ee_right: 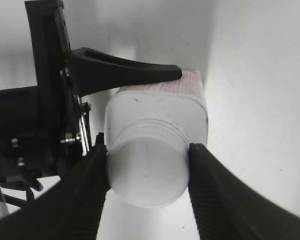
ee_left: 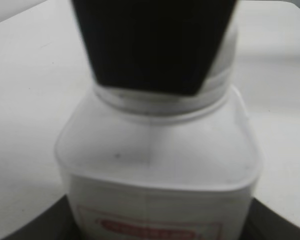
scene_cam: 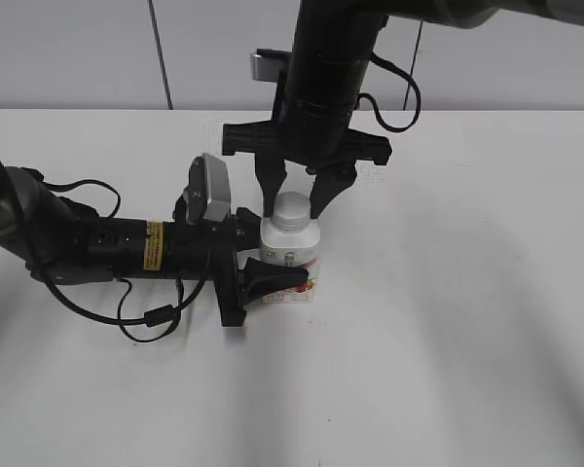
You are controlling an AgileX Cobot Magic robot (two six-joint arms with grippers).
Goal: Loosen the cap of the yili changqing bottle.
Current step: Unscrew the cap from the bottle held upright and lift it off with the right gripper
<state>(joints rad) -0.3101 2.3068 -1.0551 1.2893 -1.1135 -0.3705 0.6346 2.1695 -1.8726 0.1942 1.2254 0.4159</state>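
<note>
The yili changqing bottle (scene_cam: 290,255) stands upright on the white surface (scene_cam: 467,341), and every other thing is placed around it. The left claw (scene_cam: 273,263) comes to the bottle from the side, low over the surface, and pinches the squarish body; one black finger (ee_right: 125,70) lies along the labelled side of the bottle. The right claw (scene_cam: 294,202) hangs directly above the bottle, pointing down. Its two ribbed fingers (ee_right: 210,190) press on opposite sides of the cap (ee_right: 147,175), so it pinches the cap. In the left wrist view the bottle (ee_left: 157,165) fills the picture and a dark finger (ee_left: 150,45) covers most of its top.
</note>
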